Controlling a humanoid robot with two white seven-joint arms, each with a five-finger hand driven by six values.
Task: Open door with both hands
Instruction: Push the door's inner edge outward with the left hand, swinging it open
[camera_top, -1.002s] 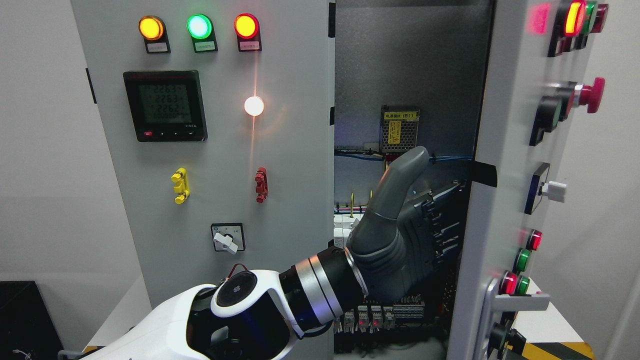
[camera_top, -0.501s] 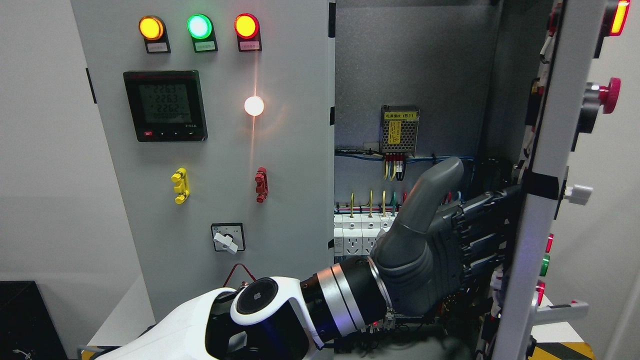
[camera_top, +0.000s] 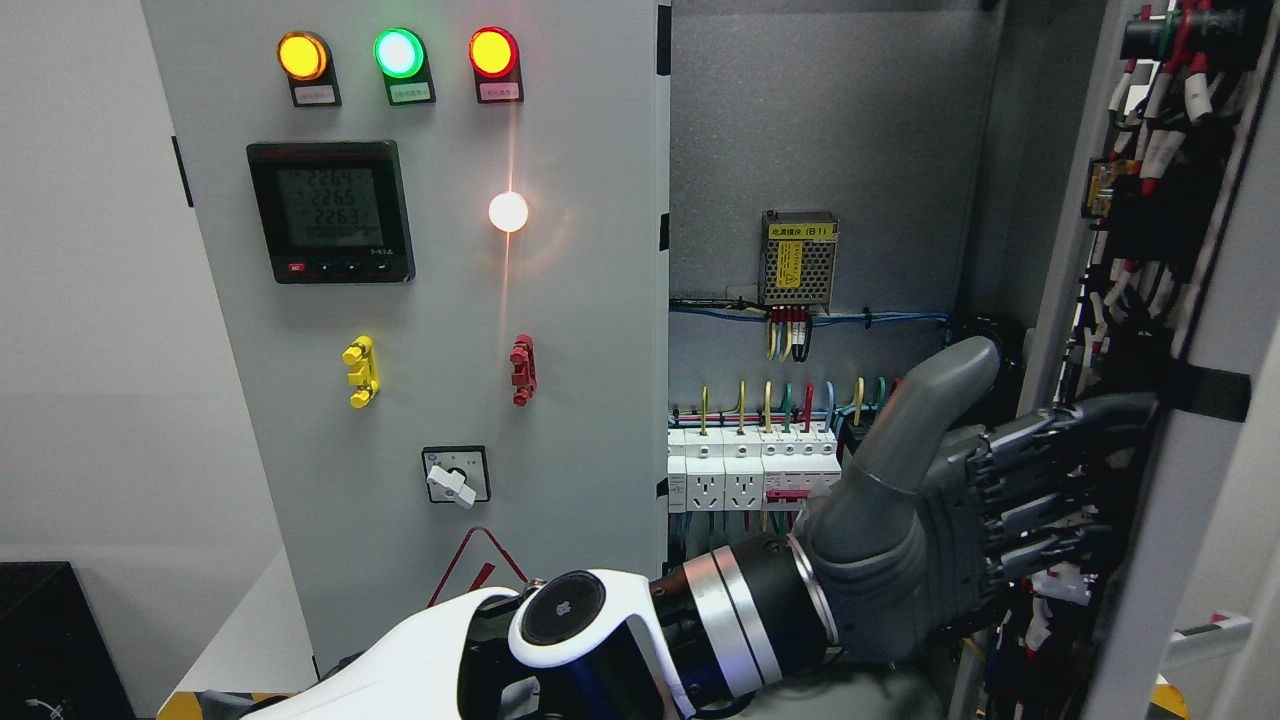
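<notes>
The grey cabinet's right door (camera_top: 1185, 500) is swung far out, showing its inner face with black and red wiring (camera_top: 1150, 190). My left arm comes in from the lower left and reaches across the cabinet opening. Its grey hand (camera_top: 1030, 450) is open, thumb up, and its straight fingers (camera_top: 1060, 470) lie flat against the door's inner side near the edge. The door's grey lever handle (camera_top: 1205, 633) pokes out low at the right. The left door (camera_top: 580, 420) is closed. My right hand is out of view.
Inside the cabinet are a mesh-covered power supply (camera_top: 797, 260), a row of white breakers (camera_top: 745, 470) and coloured wires. The left door carries three lit lamps (camera_top: 398, 52), a meter (camera_top: 331, 210) and a rotary switch (camera_top: 455, 476). A black box (camera_top: 45, 640) sits at the lower left.
The right door has swung further out to the right, its front with the buttons turning out of sight. My left hand has moved right with it, staying against the inner side.
</notes>
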